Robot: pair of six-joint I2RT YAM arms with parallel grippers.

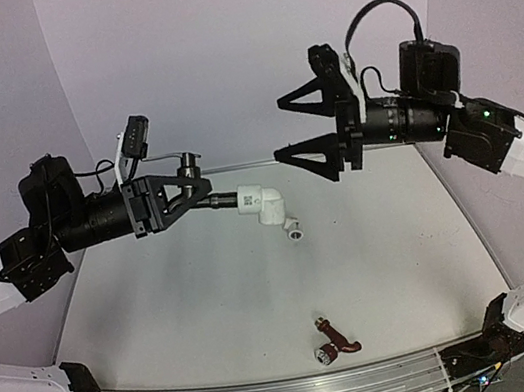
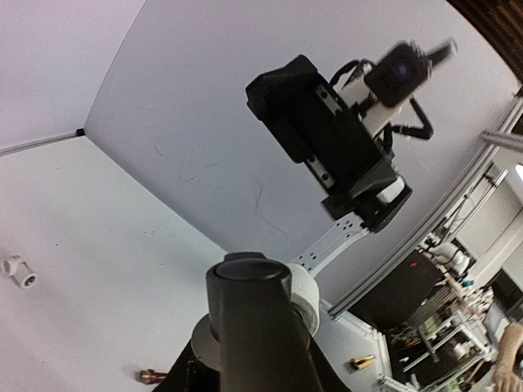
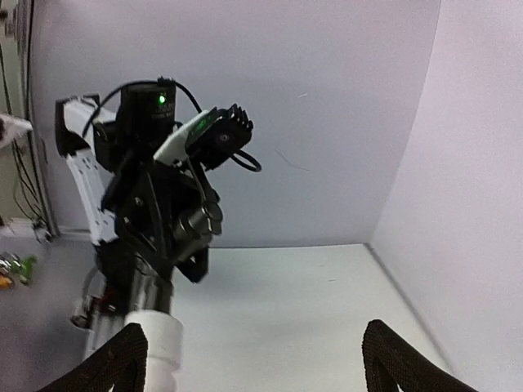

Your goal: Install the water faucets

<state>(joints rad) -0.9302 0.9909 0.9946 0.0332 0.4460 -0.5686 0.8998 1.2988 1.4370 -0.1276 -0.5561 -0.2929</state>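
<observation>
Two taps. Dark tap [image 1: 223,202] aloft over the tabletop [image 1: 404,252], pinched in left gripper [image 1: 202,190], white elbow fitting [image 1: 262,206] touching its far end. Reddish-brown tap [image 1: 335,344] lying loose near front edge, well apart. Right gripper [image 1: 281,130] spread wide, empty, facing the elbow from the right. Likely step: seating tap in elbow. Advise: close squarely on elbow body, line up axes, turn slowly against left's hold; risk of cross-threading.

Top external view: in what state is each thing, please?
left gripper: shut on the dark grey faucet.
dark grey faucet: held in the air, joined to white plastic elbow fitting.
right gripper: open, empty.
reddish-brown faucet with silvery round end: lying loose on the table.
</observation>
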